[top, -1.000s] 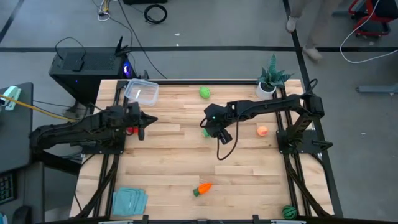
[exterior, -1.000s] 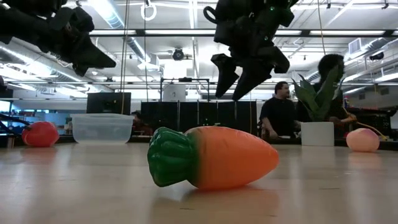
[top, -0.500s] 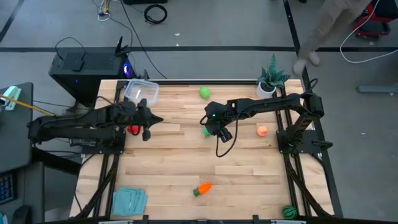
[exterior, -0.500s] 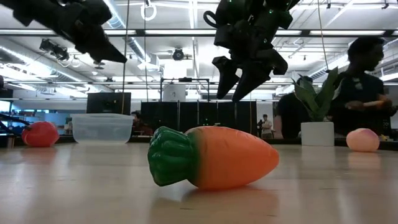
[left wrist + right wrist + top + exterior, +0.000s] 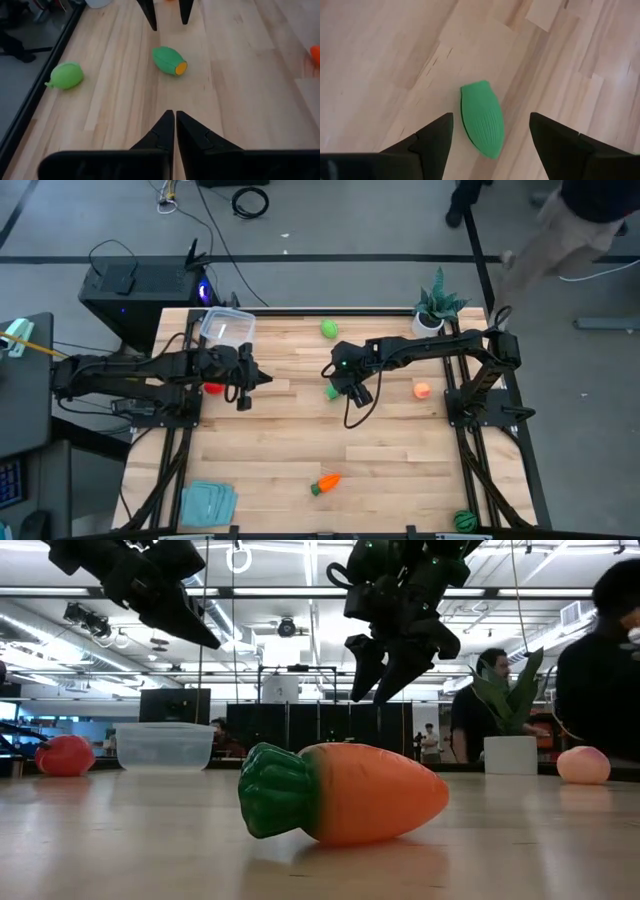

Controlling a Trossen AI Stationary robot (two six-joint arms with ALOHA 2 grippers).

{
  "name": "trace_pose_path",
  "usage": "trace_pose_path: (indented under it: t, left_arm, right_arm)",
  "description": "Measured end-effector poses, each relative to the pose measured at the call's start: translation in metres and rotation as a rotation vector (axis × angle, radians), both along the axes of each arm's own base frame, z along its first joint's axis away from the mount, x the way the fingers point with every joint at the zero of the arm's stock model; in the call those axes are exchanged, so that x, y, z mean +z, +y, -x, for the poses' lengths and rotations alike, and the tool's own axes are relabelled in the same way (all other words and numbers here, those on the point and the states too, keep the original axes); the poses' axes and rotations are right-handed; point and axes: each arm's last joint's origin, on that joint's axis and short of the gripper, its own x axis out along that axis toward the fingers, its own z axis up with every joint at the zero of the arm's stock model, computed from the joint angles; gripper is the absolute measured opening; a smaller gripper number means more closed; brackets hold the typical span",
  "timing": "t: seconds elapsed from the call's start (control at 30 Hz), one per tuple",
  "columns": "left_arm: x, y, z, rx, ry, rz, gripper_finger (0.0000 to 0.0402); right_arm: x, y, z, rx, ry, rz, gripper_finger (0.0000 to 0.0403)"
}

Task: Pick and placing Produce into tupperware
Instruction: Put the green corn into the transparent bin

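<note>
The green oblong (image 5: pixel 481 120) lies on its side on the wood near the table's middle (image 5: pixel 331 392). My right gripper (image 5: pixel 491 118) hovers above it, open, one finger on each side, touching nothing; the low view shows it (image 5: pixel 378 680) well above the table. My left gripper (image 5: pixel 174 125) is shut and empty, left of the middle (image 5: pixel 250 383), pointing at the oblong (image 5: pixel 169 60). The clear tupperware (image 5: pixel 228 328) stands at the far left. The light green ball (image 5: pixel 329 329), red piece (image 5: pixel 212 388), carrot (image 5: pixel 325 483) and dark green striped ball (image 5: pixel 463 520) rest on the table.
A potted plant (image 5: pixel 435 305) stands at the far right corner, with a pink-orange piece (image 5: pixel 422 390) near the right arm's base. A pale-blue flat piece (image 5: pixel 208 502) lies at the near left corner. Bare wood stretches between the grippers and the carrot. People move behind the table.
My left gripper has moved toward the table's right, away from the red piece and closer to the green oblong. My right gripper has shifted slightly over the oblong and stays open. People have walked past behind the table.
</note>
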Motion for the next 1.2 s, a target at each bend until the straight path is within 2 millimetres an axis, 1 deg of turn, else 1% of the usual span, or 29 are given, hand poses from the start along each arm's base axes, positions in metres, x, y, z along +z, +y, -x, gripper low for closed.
trace_pose_path:
  t: [0.43, 0.8, 0.97, 1.1, 1.2]
  left_arm:
    - [0.000, 0.000, 0.000, 0.001, -0.002, 0.001, 0.0016]
    - [0.000, 0.000, 0.000, 0.001, -0.002, 0.001, 0.0032]
    - [0.000, 0.000, 0.000, 0.001, -0.003, 0.001, 0.0027]
    - [0.000, 0.000, 0.000, 0.001, -0.003, 0.001, 0.0021]
    - [0.000, 0.000, 0.000, 0.001, -0.003, 0.001, 0.0018]
  right_arm:
    - [0.001, 0.000, -0.001, 0.002, -0.013, 0.003, 0.0269]
    - [0.001, 0.000, -0.001, 0.002, -0.016, 0.004, 0.0269]
    - [0.001, 0.000, -0.001, 0.006, -0.014, -0.004, 0.0269]
    - [0.001, -0.005, -0.001, -0.013, -0.024, -0.026, 0.0272]
    - [0.001, -0.013, 0.000, -0.046, -0.029, -0.059, 0.0284]
